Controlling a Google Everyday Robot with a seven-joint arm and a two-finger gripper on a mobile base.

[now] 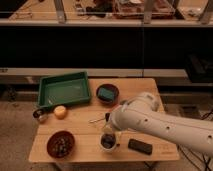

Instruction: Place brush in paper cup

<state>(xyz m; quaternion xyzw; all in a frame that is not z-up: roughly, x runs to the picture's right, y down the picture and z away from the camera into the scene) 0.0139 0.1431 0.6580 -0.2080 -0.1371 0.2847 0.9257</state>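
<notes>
The gripper (107, 129) sits at the end of the white arm (160, 125), which enters from the right edge and reaches left across the near half of the wooden table (82, 146). We locate the gripper directly over the paper cup (109, 143), well above its rim. We cannot tell whether it is spread, pressed together or pinching anything.

The paper cup stands upright close to the near edge of the table, about midway along it.

We identify the brush (96, 120) as the thin pale rod just left of the gripper, lying roughly level. The part we see lies outside the cup, on its far left side. We cannot tell whether it rests on the table or is carried.

Other items on the table:
- A green tray (65, 92) at the far left.
- A dark bowl (117, 97) just right of the tray, holding a blue-green block (106, 92).
- A yellow round item (60, 112) on the near side of the tray.
- A small metal cup (40, 116) at the left edge.
- A brown bowl (49, 144) at the near left.
- A black flat block (140, 146) right of the paper cup.
</notes>
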